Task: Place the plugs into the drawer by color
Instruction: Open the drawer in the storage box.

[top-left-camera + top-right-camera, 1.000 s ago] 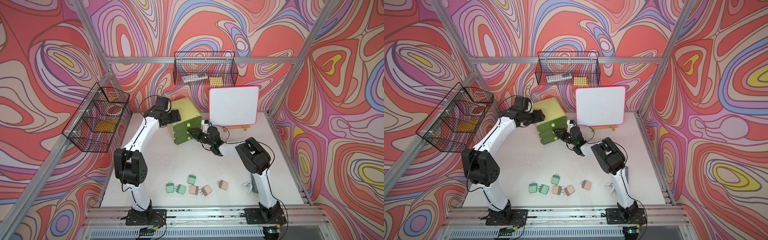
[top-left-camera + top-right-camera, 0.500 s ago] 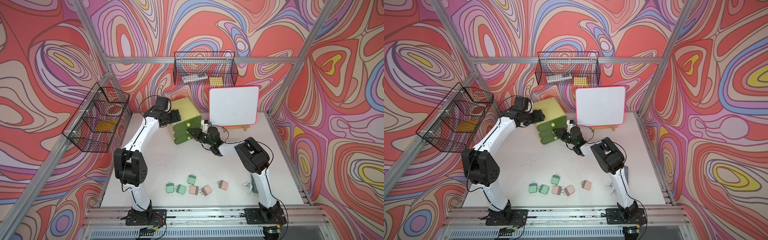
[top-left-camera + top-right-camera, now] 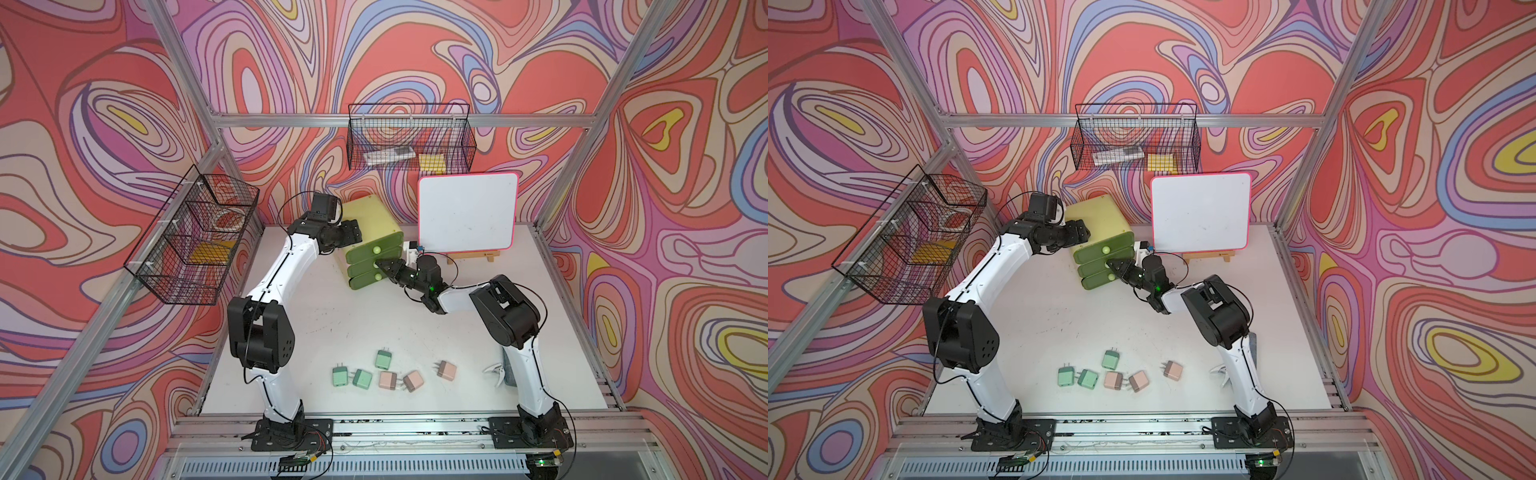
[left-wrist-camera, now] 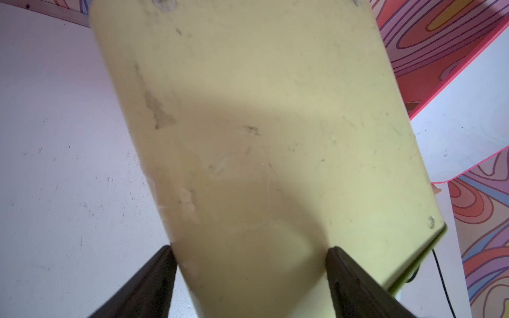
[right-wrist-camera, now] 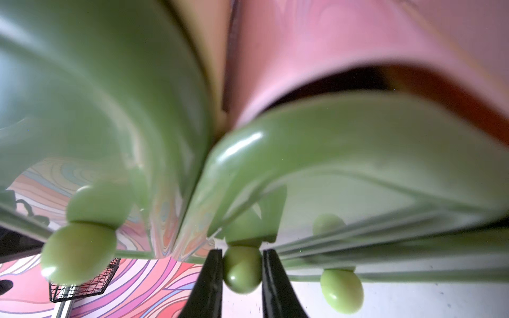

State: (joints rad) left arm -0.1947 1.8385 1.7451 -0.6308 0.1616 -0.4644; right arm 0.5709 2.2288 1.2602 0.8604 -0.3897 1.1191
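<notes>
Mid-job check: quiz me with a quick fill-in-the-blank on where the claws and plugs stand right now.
1. The left claw straddles the chest; the right claw pinches the knob of its ____ drawer.
2. The table holds three green plugs and ____ pink plugs.
3. ____ wire baskets hang on the walls.
Missing words: middle; three; two.

A white counter (image 3: 353, 316) carries a pink-rimmed whiteboard (image 3: 467, 216), propped upright on a small wooden stand (image 3: 473, 257) at the back. A white clip (image 3: 493, 370) lies near the front edge. Two black wire baskets hang on the swirl-patterned walls. The back basket (image 3: 409, 137) holds a yellow pad (image 3: 432, 161) and a flat grey item (image 3: 388, 154), and the side basket (image 3: 195, 241) holds something yellow.
</notes>
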